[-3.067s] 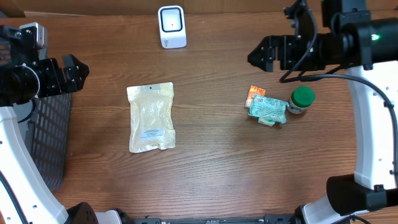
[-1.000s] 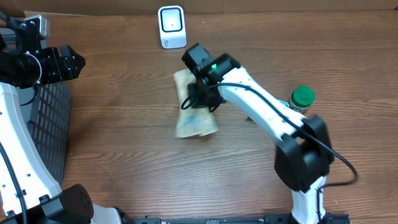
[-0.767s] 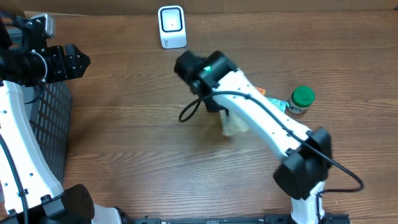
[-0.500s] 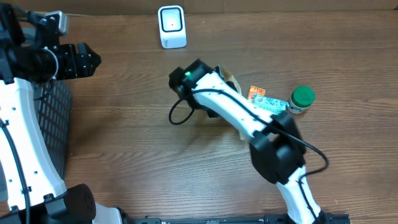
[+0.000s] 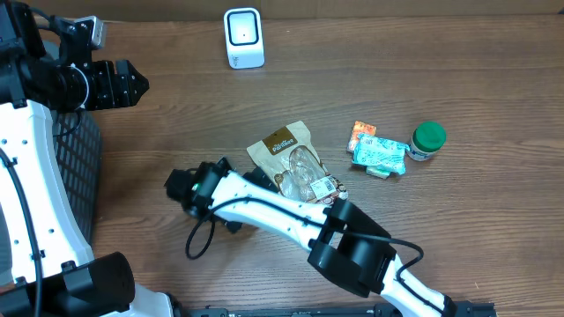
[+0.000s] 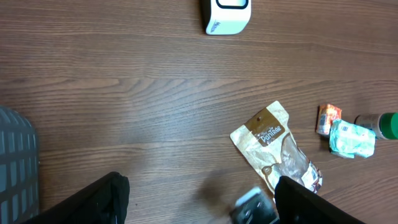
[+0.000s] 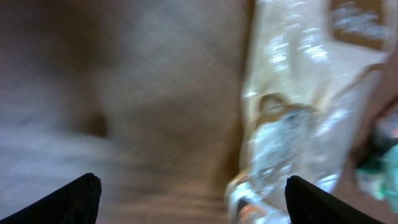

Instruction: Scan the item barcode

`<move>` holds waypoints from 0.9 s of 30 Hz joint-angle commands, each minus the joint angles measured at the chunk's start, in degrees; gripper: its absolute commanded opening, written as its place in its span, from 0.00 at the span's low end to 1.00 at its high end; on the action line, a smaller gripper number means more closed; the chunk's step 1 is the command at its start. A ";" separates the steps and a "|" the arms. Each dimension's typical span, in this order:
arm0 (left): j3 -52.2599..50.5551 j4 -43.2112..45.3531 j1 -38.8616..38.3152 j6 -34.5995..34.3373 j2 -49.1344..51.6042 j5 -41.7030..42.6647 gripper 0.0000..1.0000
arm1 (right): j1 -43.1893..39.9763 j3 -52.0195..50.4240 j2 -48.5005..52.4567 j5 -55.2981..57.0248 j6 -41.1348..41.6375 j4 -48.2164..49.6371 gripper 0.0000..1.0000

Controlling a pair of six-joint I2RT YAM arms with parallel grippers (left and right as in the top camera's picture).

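The flat pouch with a brown printed header and a clear, crinkled plastic body (image 5: 295,161) lies on the brown wooden table (image 5: 458,238) near its middle, header end pointing toward the white box-shaped scanner with a dark window (image 5: 243,37), which stands well apart from it at the far edge. A small white label with a red patch (image 5: 328,187) sits at the pouch's near corner; it may be the barcode, but the print is too small to read. The right gripper (image 7: 193,183) is low over the table off the pouch's left side, its white arm (image 5: 273,210) running past the pouch's near edge. The right wrist view is badly blurred, yet its two dark fingers (image 7: 74,199) stand wide apart with nothing between them, and the pouch is ahead to the right. The left gripper (image 6: 199,186) hangs high over the table's left side beside the dark mesh basket (image 5: 75,176), fingers spread wide and empty. To the right of the pouch lie a small orange packet (image 5: 362,134) and a teal wrapped packet (image 5: 381,154), which touches a green-lidded jar (image 5: 428,141).
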 commanded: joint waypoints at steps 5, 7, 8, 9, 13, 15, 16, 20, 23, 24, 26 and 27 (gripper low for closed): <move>0.15 0.17 -0.55 0.13 0.92 0.35 0.79 | -13.53 6.73 -8.57 -7.80 3.69 -2.91 0.92; -0.13 0.15 -1.64 1.88 0.94 1.03 0.78 | -18.69 6.73 -10.64 -11.47 3.50 -3.56 0.91; -0.35 0.20 -2.51 2.93 1.01 1.29 0.78 | -21.18 6.71 -11.26 -13.68 3.50 -4.00 0.86; -0.72 0.44 -3.65 3.87 1.05 1.42 0.78 | -23.52 6.71 -11.54 -15.89 3.50 -4.50 0.78; -3.37 2.80 -9.20 6.25 1.14 1.38 0.77 | -32.81 5.90 -11.28 -24.02 3.48 -6.36 0.63; -5.33 4.57 -12.20 7.56 1.27 1.36 0.75 | -35.93 5.07 -11.23 -24.46 3.48 -6.23 0.61; -7.89 7.13 -15.32 7.78 1.44 0.79 0.72 | -37.83 4.68 -11.23 -24.92 2.32 -5.53 0.57; -12.13 11.80 -21.11 8.41 3.06 0.79 0.68 | -39.21 4.68 -11.23 -25.22 -0.85 -4.46 0.58; -12.74 12.24 -26.49 12.72 6.54 0.70 0.67 | -41.13 4.68 -11.23 -25.31 -0.81 -3.93 0.62; -12.74 12.66 -28.50 13.68 8.17 0.68 0.66 | -42.05 4.68 -11.23 -25.35 -0.81 -3.87 0.63; -12.74 14.29 -31.91 14.45 11.15 0.26 0.65 | -44.24 4.72 -11.23 -25.70 -0.81 -3.96 0.65; -12.74 15.80 -33.94 14.45 13.07 0.02 0.64 | -45.33 4.74 -11.23 -25.73 -0.81 -4.09 0.66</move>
